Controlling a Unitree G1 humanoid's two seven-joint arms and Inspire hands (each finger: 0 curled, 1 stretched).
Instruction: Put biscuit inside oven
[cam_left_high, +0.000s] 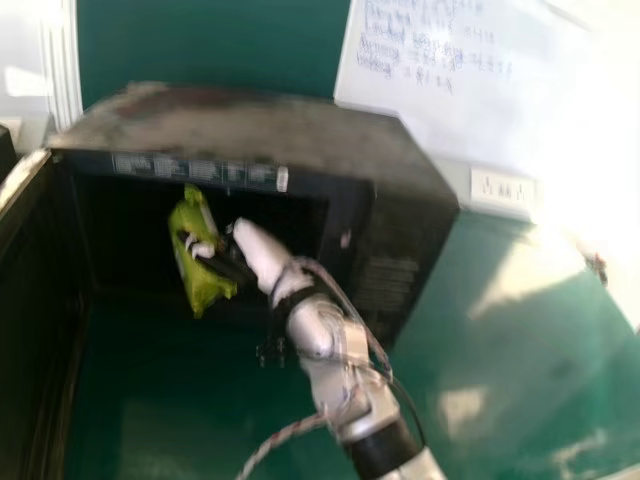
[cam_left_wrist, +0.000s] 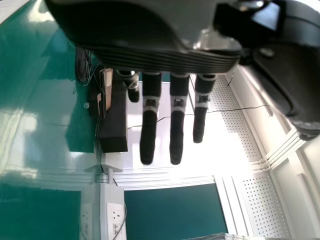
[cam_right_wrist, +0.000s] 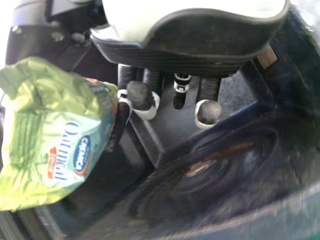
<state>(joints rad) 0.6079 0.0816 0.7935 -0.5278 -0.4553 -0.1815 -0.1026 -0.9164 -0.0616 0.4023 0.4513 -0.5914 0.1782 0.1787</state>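
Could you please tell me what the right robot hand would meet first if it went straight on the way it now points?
With the crinkled green biscuit packet moving along, the right robot hand would probably meet the left inner wall of the boxy black oven, though depth in the dark is unclear.

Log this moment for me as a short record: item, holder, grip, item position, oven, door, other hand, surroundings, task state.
item: green biscuit packet
holder: right hand
grip: fingers and thumb pinching the packet at one side
item position: at the oven's mouth, long side roughly up and down, slightly tilted; exact depth cannot be told
oven: dark, box-shaped oven
door: open, on the robot's left
other hand: left hand, fingers straight, holding nothing
surroundings: green tabletop, whiteboard, wall socket
task state: packet not yet released
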